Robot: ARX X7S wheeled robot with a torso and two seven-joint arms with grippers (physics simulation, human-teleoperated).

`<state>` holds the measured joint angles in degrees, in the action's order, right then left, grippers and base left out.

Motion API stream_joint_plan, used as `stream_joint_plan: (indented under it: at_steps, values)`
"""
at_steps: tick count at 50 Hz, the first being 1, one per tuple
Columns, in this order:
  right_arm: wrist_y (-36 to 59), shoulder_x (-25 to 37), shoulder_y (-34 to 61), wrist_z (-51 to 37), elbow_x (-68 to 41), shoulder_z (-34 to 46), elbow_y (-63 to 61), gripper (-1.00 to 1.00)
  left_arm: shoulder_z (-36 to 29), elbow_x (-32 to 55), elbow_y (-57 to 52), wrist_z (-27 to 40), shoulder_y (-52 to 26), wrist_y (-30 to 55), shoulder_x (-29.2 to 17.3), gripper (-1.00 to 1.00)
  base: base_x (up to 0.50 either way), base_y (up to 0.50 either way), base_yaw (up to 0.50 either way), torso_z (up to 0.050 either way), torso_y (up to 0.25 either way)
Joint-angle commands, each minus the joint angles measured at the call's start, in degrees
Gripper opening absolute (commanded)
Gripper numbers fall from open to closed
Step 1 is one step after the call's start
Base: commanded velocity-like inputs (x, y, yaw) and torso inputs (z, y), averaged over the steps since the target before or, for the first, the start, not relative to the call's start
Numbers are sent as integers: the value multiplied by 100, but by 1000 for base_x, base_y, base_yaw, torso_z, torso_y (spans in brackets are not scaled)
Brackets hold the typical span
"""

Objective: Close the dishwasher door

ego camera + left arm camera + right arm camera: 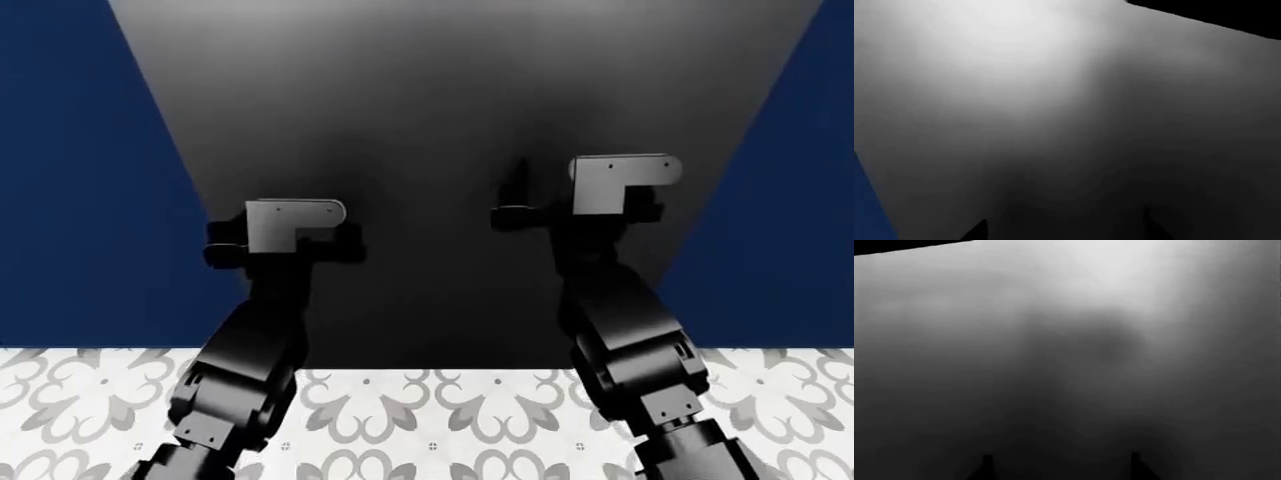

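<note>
While working over the patterned floor (pixel 441 410), nearest first: left arm (pixel 247 360) and right arm (pixel 627 340) stretched forward side by side, well apart, wrists aimed at the grey panel ahead. Spread open and gripping nothing, the left claw (pixel 1064 231), with only two dark fingertips (pixel 979 229) showing and bare grey between them. Likewise open and empty, the right claw (pixel 1061 467), tips wide apart. Hard to tell from any view whether touching the metal or just short of it; very near either way.

Just beyond, the dishwasher door (pixel 454 110), smooth grey outer face turned toward the robot, filling both wrist views, brightest toward its far edge. Seemingly raised close to upright, set between navy cabinets (pixel 80 180) on both sides; a sliver of that blue in the left wrist view too. No handle in sight. Past the door's far edge, a black strip in each wrist view, possibly a gap into the dark inside, so likely not shut flush yet.

Judged step: the final push, flat against the outer face, no grasp needed. Next move probably calling for even forward pressure from both arms together, kept square to the panel so as not to skid across the slick metal, until seated in line with the cabinet fronts.
</note>
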<state>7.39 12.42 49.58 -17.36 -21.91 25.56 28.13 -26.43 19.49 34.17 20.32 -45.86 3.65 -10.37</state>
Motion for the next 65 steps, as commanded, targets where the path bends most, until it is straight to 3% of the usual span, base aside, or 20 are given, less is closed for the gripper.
stream_joint_plan:
  at_steps: [1, 65]
  values:
    - [-67, -28, 116, 21, 10, -27, 329, 100, -33, -43, 397, -45, -174, -131, 88, 100, 0, 0, 0, 0, 0]
    - [-609, -288, 729, 244, 20, -25, 1814, 100, -161, -45, 1515, -209, -746, -428, 312, 100, 0, 0, 0, 0, 0]
